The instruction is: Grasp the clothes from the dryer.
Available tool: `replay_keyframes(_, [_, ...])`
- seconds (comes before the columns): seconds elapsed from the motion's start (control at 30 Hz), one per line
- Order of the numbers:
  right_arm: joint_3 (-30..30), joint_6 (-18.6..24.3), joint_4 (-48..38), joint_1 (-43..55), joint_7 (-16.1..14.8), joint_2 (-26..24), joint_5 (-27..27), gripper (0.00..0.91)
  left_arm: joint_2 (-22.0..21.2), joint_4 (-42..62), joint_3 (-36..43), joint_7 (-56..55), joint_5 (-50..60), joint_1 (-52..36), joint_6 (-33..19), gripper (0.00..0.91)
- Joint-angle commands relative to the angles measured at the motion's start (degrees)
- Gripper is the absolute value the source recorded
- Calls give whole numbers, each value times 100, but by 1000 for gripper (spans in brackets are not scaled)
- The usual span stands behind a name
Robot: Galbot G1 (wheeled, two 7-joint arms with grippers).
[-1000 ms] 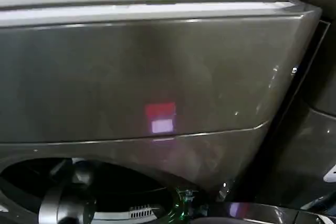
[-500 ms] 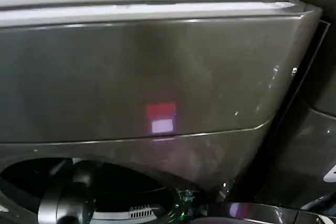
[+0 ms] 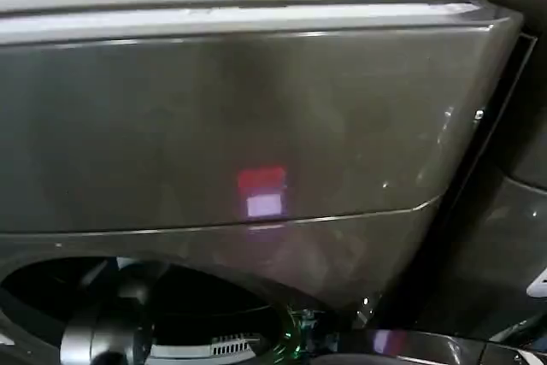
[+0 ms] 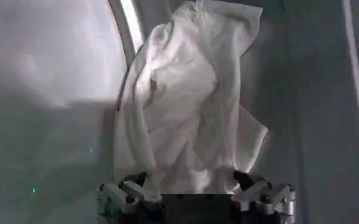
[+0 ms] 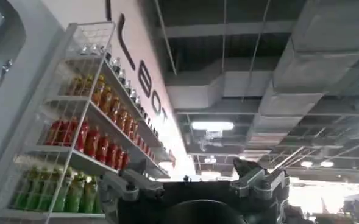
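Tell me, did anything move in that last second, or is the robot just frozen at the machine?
Barely anything. In the head view the left arm reaching into the dryer porthole shifted very slightly; the machine itself, its red glow and the flat object on top stayed as they were. The left claw has the white clothes between its open fingers; the right claw is parked, pointing at the ceiling.

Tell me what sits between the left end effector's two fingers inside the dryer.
In the left wrist view, the crumpled white fabric garment hangs between the open fingers of the left end effector; nothing else lies there.
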Motion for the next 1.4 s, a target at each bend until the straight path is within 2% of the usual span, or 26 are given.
replay_keyframes(0.03, [-14,63,-37,-22,3,17,7,907,7,160,-11,-61,74,-38,-37,907])
replay_keyframes(0.33, [-43,96,-64,-18,3,26,8,907,-11,287,-124,-228,252,-94,-91,899])
replay_keyframes(0.37, [-37,104,-86,-27,3,20,9,907,-20,313,-145,-239,264,-97,-76,842])
replay_keyframes(0.43, [-16,122,-117,-47,3,10,15,907,-24,311,-148,-230,265,-86,-83,410])
replay_keyframes(0.5, [-3,130,-124,-63,4,13,18,907,-26,364,-170,-199,253,-94,-78,228])
replay_keyframes(0.53, [4,130,-123,-67,4,15,21,907,-24,377,-175,-190,260,-97,-71,182])
replay_keyframes(1.0, [13,172,-210,-91,-1,-3,21,907,8,428,-208,-132,206,-92,-103,148])
replay_keyframes(1.1, [4,176,-254,-84,-6,-12,23,907,8,431,-239,-120,145,-102,-135,91])
replay_keyframes(1.17, [-16,174,-252,-67,-11,-10,23,907,9,415,-239,-97,145,-103,-151,0])
replay_keyframes(1.4, [-85,116,-148,13,-61,-3,27,907,62,103,-192,-52,-621,-8,-141,0])
